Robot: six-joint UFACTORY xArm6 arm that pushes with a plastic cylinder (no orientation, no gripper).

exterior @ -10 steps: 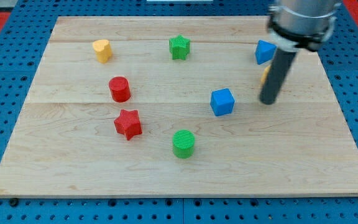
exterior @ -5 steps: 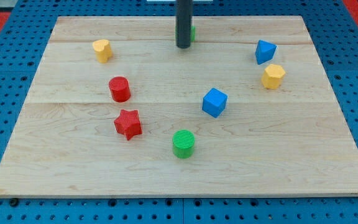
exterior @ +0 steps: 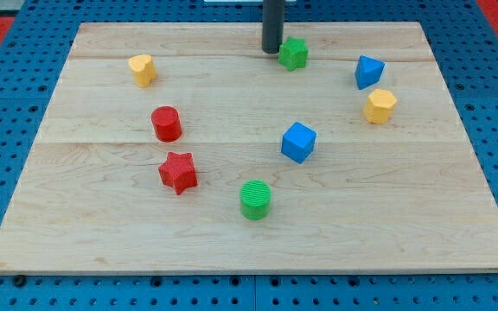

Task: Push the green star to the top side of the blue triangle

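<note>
**Eight blocks on the board, tip beside the green star**

The wooden board (exterior: 232,233) carries eight blocks: two green, two red, two blue, two yellow, counted as follows. Green: one green star (exterior: 293,53) near the view's top and one green cylinder (exterior: 255,199) toward the view's bottom. Red: one red cylinder (exterior: 166,123) and one red star (exterior: 178,172) just below it, at the view's left. Blue: one blue triangle (exterior: 368,71) at the view's upper right and one blue cube (exterior: 298,142) near the middle. Yellow: one yellow heart (exterior: 143,69) at the upper left and one yellow hexagon (exterior: 379,105) just below the blue triangle.

That makes eight blocks in all, two of each colour.

My tip (exterior: 271,50) stands just to the view's left of the green star, touching it or nearly so. The rod carries nothing; it has no jaws to open or close.

The green star lies to the view's left of the blue triangle, well apart from it and slightly higher.

No writing or labels can be read anywhere.
</note>
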